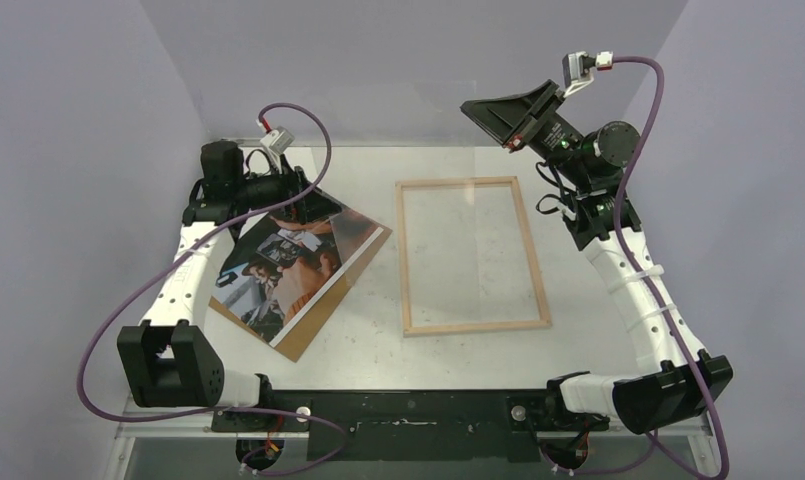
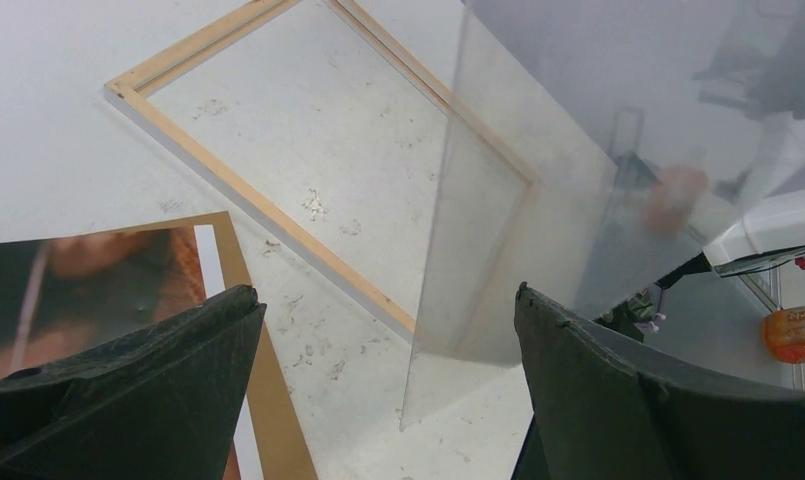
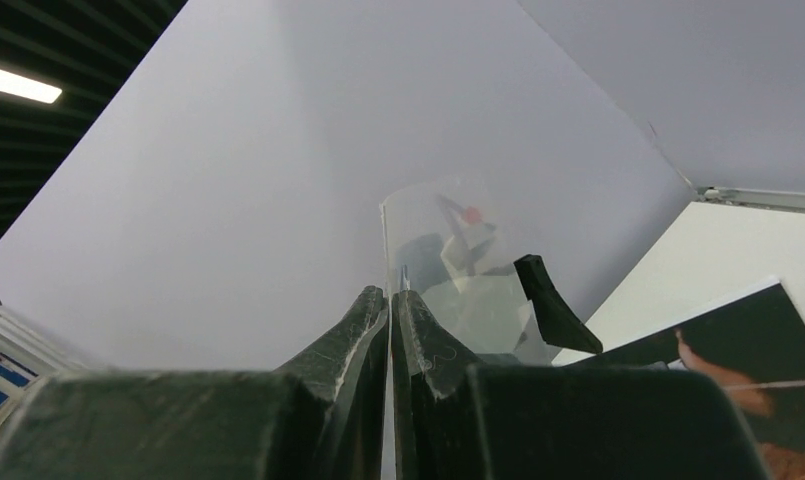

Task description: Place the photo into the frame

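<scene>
Photo [image 1: 283, 270] lies face up by the left edge of the table [image 1: 378, 340], turned a bit slanted. It shows a dark scene with an orange-brown shape, and it has a white rim. It rests on a brown board [image 1: 300, 348] that sticks out past its right side and its near corner.

The frame [image 1: 478, 326] is made of thin, light wood. It lies flat near the middle of the table, a little to the right. The white table shows through it. The photo and the frame do not touch; a strip of table lies between them.

The left gripper [image 1: 303, 205] is over the far corner of the photo, near the far left corner of the table. Its two black fingers [image 2: 178, 370] are spread wide apart with nothing between them.

The right gripper [image 3: 390, 295] is up in the air by the far right corner of the table. Its fingers [image 3: 363, 330] are pressed together and pinch the edge of a clear sheet [image 3: 448, 260]. From the left wrist view the sheet stands tilted in front of the frame. I cannot tell if its low corner touches the table.
</scene>
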You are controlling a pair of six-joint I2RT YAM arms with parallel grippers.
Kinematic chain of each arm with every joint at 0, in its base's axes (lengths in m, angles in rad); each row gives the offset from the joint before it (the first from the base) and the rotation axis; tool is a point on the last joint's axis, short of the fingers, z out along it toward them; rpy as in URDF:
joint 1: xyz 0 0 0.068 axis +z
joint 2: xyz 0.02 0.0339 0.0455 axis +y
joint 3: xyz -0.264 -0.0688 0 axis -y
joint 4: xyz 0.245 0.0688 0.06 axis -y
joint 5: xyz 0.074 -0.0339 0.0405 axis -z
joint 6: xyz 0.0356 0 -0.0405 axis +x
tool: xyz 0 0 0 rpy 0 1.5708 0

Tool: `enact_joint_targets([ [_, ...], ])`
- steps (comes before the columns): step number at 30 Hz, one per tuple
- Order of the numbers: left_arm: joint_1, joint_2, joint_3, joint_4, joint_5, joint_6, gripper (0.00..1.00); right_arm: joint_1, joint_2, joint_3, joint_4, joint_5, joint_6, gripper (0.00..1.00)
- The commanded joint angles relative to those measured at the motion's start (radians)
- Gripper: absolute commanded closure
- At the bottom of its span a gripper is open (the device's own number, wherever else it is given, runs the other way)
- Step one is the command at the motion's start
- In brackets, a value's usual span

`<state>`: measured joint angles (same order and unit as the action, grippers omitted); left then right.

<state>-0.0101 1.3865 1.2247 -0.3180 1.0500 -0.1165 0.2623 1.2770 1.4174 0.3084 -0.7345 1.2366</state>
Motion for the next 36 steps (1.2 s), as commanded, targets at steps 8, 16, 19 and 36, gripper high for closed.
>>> enact_joint_targets([
  [8,0.005,-0.094,-0.101,0.417,0.222,-0.309,0.16,-0.008,0.009,-0.011,0.123,0.019,0.035,0.95],
  [16,0.055,-0.115,-0.105,0.473,0.257,-0.383,0.45,-0.073,-0.019,-0.093,0.073,0.069,-0.04,0.95],
  [19,0.057,-0.112,-0.104,0.477,0.261,-0.395,0.6,-0.085,-0.024,-0.124,0.064,0.085,-0.053,0.94],
  [36,0.038,-0.121,-0.174,0.717,0.217,-0.646,0.9,-0.108,-0.024,-0.376,0.183,0.079,0.011,0.81],
])
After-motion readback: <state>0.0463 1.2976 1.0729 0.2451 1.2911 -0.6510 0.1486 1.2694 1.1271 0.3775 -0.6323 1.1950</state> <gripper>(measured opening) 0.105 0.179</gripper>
